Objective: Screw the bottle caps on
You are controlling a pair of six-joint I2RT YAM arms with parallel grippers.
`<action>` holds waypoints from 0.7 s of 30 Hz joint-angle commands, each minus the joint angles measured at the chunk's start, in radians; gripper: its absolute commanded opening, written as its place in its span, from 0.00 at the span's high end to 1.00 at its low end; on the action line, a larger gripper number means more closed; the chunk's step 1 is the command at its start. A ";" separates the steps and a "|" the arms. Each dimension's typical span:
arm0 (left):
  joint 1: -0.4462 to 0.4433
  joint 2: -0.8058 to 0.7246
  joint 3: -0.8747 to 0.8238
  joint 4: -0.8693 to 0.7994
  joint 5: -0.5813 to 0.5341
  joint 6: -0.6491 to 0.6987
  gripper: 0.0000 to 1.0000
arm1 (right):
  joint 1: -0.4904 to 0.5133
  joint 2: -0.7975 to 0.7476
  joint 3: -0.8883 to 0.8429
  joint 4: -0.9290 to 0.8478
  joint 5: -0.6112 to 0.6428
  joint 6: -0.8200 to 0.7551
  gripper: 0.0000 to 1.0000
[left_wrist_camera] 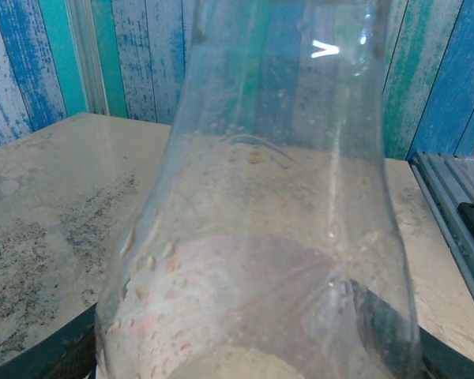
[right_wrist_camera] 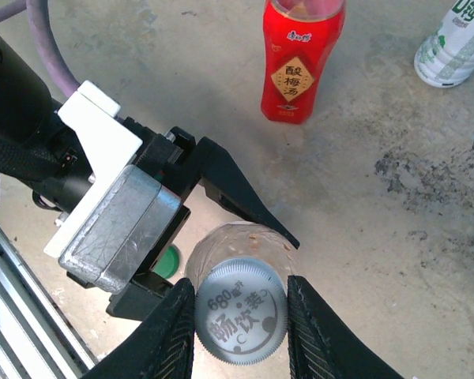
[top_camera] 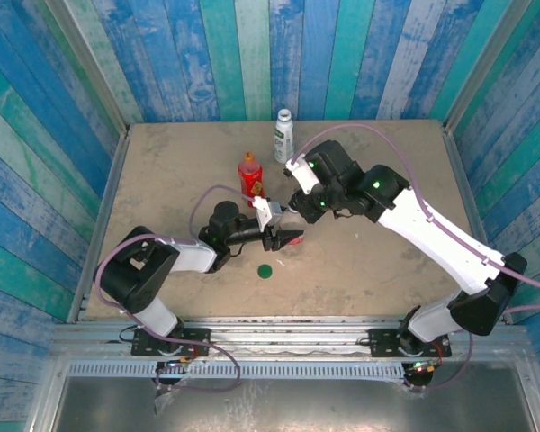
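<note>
Right wrist, clear bottle (right_wrist_camera: 229,241) upright in left jaws, right jaws pinching white cap (right_wrist_camera: 241,312)

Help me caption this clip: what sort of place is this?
Likely a robot test booth, not a home: a stone-look table boxed in by blue-and-teal plank walls, two arms bolted to a metal rail, the left claw holding a clear bottle, the right claw gripping its white cap.

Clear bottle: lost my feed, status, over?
Left jaws hold clear bottle. Right jaws pinch white cap over its neck. Green cap lies loose; nothing blocking.
</note>
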 commanded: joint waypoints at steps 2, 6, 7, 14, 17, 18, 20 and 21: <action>-0.006 0.041 0.000 -0.084 0.013 0.019 0.33 | -0.013 0.055 0.022 -0.118 0.007 0.023 0.69; -0.005 0.043 -0.001 -0.083 0.012 0.019 0.33 | -0.012 0.078 0.037 -0.144 -0.013 0.018 0.69; -0.006 0.042 -0.001 -0.082 0.011 0.018 0.33 | -0.013 0.080 0.035 -0.145 -0.014 0.020 0.69; -0.005 0.047 0.000 -0.082 0.011 0.018 0.33 | -0.011 0.078 0.018 -0.156 -0.068 0.008 0.68; -0.005 0.049 0.002 -0.077 0.014 0.014 0.33 | -0.012 0.077 0.018 -0.161 -0.059 0.008 0.67; -0.005 0.050 0.001 -0.078 0.014 0.015 0.33 | -0.012 0.076 0.020 -0.162 -0.056 0.007 0.65; -0.006 0.048 0.000 -0.080 0.014 0.016 0.33 | -0.012 0.076 0.029 -0.161 -0.049 0.008 0.64; -0.006 0.046 0.000 -0.082 0.013 0.015 0.33 | -0.011 0.075 0.035 -0.161 -0.043 0.007 0.64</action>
